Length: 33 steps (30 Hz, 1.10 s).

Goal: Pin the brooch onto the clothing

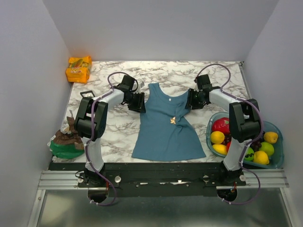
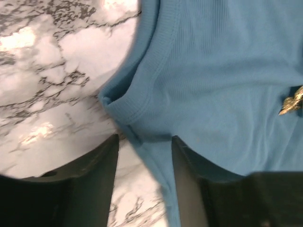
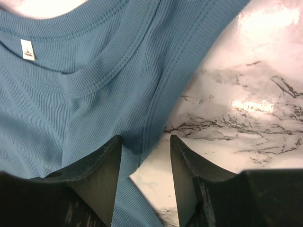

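Now, L gripper (image 2: 144, 142) has its jaws spread, w/ the side edge of the teal tank top (image 1: 163, 132) running between them, not pinched. Brooch (image 2: 293, 101) lies on the fabric, ahead of these jaws & far to one side. R gripper (image 3: 145, 142) is spread too; the armhole edge sits between its jaws, white neck label (image 3: 27, 49) further ahead.

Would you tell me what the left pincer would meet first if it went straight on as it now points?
Most likely the teal tank top, whose folded armhole edge lies just ahead of the left pincer; the brooch sits farther off, to the side. Its height above the fabric is unclear.
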Tool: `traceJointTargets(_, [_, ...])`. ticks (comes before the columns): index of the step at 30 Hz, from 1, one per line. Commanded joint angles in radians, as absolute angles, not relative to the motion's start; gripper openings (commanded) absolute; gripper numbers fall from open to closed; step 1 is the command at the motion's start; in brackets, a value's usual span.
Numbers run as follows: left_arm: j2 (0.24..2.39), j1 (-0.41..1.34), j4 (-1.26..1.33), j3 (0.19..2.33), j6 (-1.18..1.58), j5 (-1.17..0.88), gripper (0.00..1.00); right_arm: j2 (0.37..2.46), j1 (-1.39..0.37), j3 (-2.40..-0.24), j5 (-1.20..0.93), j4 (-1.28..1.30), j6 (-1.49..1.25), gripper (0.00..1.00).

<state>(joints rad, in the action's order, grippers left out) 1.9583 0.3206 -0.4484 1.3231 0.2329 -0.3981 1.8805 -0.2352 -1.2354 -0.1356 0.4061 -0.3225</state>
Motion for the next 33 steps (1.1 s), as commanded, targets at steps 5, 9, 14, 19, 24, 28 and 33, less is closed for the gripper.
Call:
traceJointTargets(5, [2.019, 0.311, -0.425, 1.321, 0.247, -0.488, 0.35, 1.962, -0.232, -1.279, -0.170, 0.483, -0.322, 0.49])
traceJointTargets(9, [2.019, 0.304, -0.420, 1.321, 0.252, -0.503, 0.13, 1.963, -0.232, -1.270, -0.178, 0.479, -0.328, 0.32])
traceJointTargets(14, [2.008, 0.279, -0.432, 1.324, 0.241, -0.473, 0.00, 1.985, -0.232, -1.371, -0.180, 0.526, -0.318, 0.01])
traceJointTargets(19, [1.985, 0.213, -0.449, 1.331, 0.222, -0.445, 0.00, 2.034, -0.224, -1.515, -0.111, 0.624, -0.278, 0.01])
traceJointTargets(24, [1.954, 0.167, -0.460, 1.336, 0.209, -0.410, 0.00, 2.106, -0.200, -1.623, -0.042, 0.683, -0.247, 0.01])
traceJointTargets(28, [1.951, 0.143, -0.453, 1.335, 0.212, -0.422, 0.00, 2.140, -0.181, -1.683, -0.018, 0.701, -0.233, 0.01])
traceJointTargets(33, [1.954, 0.140, -0.448, 1.336, 0.213, -0.440, 0.00, 2.183, -0.178, -1.805, -0.020, 0.741, -0.219, 0.21])
